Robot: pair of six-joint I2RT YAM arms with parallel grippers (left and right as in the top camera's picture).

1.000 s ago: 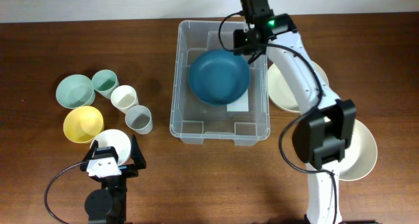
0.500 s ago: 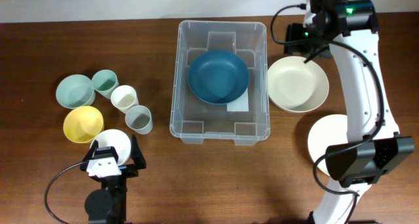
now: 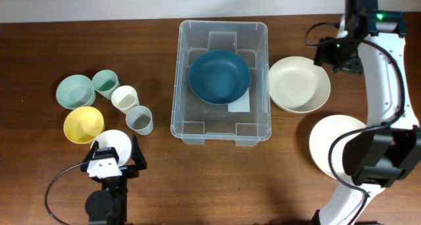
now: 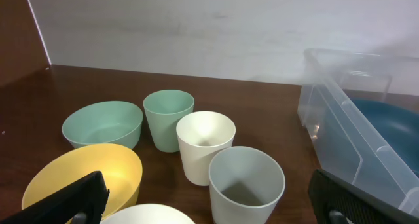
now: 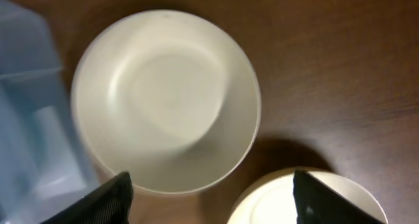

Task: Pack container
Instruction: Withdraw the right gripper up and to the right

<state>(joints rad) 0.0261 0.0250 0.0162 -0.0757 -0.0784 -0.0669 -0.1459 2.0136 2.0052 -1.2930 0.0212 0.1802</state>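
The container [image 3: 222,125] is a big clear bin at the table's middle, and a dark blue bowl [image 3: 219,76] lies inside it. The left wrist view shows its near wall [image 4: 347,139]. My right gripper [image 3: 330,54] hovers off the container's right side, beside a cream bowl [image 3: 299,84]. In the right wrist view the gripper [image 5: 213,204] is open and empty above that bowl [image 5: 163,99]. My left gripper [image 3: 112,160] rests open at the front left, over a small white bowl [image 3: 113,143]. In the left wrist view the gripper [image 4: 206,214] holds nothing.
Left of the container stand a mint bowl [image 3: 75,91], a yellow bowl [image 3: 83,124], a teal cup [image 3: 104,83], a cream cup [image 3: 123,99] and a grey cup [image 3: 139,120]. A cream plate [image 3: 332,143] lies at the front right, under the right arm.
My right arm has swung from over the container's back right corner out to the right, past the cream bowl, its jaws widening. The blue bowl stays in the container. The left arm is still.
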